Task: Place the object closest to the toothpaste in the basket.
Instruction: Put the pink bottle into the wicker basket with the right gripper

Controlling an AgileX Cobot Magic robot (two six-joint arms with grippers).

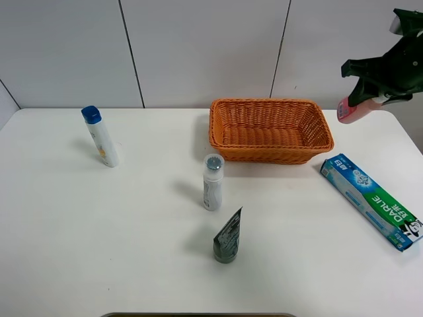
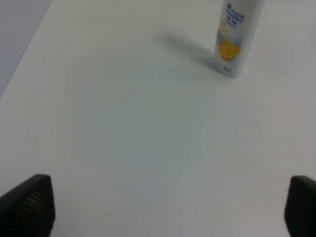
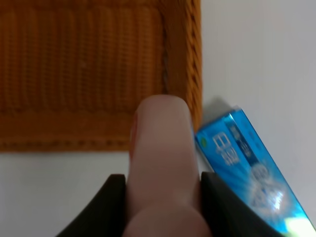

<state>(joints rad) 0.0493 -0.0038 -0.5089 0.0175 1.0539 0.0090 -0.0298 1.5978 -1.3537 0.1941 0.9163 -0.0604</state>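
Step in hand: transport. My right gripper [image 3: 163, 212] is clamped on the pink bottle [image 1: 350, 110], which hangs in the air off the right end of the basket [image 1: 264, 153], over the near end of the toothpaste [image 1: 370, 198]. My left gripper [image 2: 170, 207] stands with jaws apart and holding nothing over the table [image 2: 123, 123], near the white bottle [image 2: 234, 37]. The next move, as I judge it, calls for carrying the pink bottle over the basket's interior, lowering it clear of the rim, then releasing. The bottle reads as a smooth, rounded, pale-pink cylinder, possibly redder at one end; the wrist view is too blurred to confirm a cap or label.
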